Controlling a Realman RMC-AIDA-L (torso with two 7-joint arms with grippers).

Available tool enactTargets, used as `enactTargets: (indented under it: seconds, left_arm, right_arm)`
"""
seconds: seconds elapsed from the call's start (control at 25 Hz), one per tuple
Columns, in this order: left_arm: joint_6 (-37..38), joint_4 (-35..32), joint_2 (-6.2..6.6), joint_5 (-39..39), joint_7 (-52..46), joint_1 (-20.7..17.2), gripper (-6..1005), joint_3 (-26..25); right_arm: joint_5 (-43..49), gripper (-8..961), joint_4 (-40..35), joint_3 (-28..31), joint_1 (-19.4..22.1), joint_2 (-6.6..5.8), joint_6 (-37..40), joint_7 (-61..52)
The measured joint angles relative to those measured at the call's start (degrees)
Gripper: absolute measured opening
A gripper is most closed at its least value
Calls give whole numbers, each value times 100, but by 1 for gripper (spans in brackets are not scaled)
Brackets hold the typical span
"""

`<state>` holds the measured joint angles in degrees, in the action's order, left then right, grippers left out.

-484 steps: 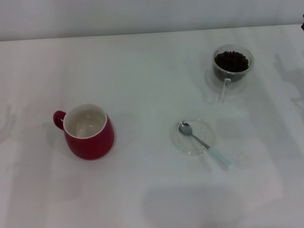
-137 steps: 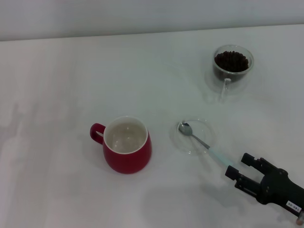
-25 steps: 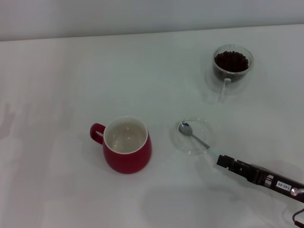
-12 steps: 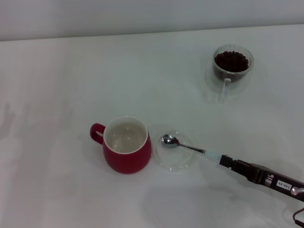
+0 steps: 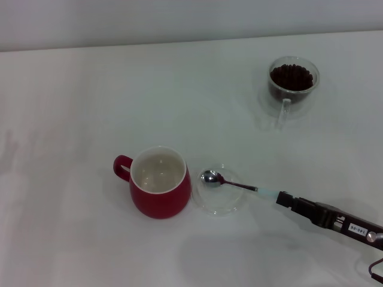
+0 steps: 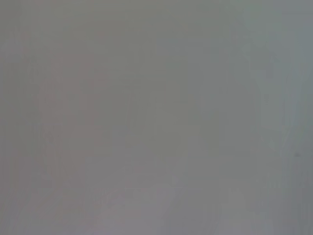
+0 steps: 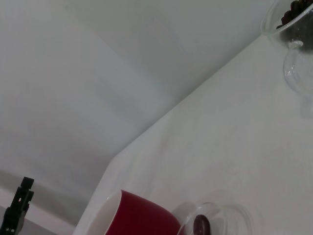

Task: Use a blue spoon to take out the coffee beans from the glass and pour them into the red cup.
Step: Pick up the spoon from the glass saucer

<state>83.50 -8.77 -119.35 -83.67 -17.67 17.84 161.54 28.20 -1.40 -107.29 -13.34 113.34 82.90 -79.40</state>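
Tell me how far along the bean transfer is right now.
Early stage. Done: the right gripper is shut on the blue spoon by its handle end. In hand: the spoon's bowl sits over the clear saucer beside the red cup. Left: every scoop; the coffee beans fill the glass, and the cup's white inside shows none. The left gripper is in view only at the right wrist view's lower left edge.

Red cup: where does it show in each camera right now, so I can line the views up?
Head view: the red cup stands left of centre, handle to the robot's left, beside the clear saucer.
Left wrist view: not in it.
Right wrist view: the red cup is cut off by the picture's edge.
Shared landmark: the blue spoon, its bowl over the saucer.
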Motion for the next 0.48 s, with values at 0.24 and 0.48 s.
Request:
enactTargets:
  seconds: [0.24,0.48]
  left_arm:
    - [0,-1,0,-2,0,0,893,0]
    - [1,-6,0,-33,0,0,892,0]
  right_arm:
    - [-43,146,-9,14,3,-12,6,19]
    - [-61,146,-9,25,-2,-74,8,21]
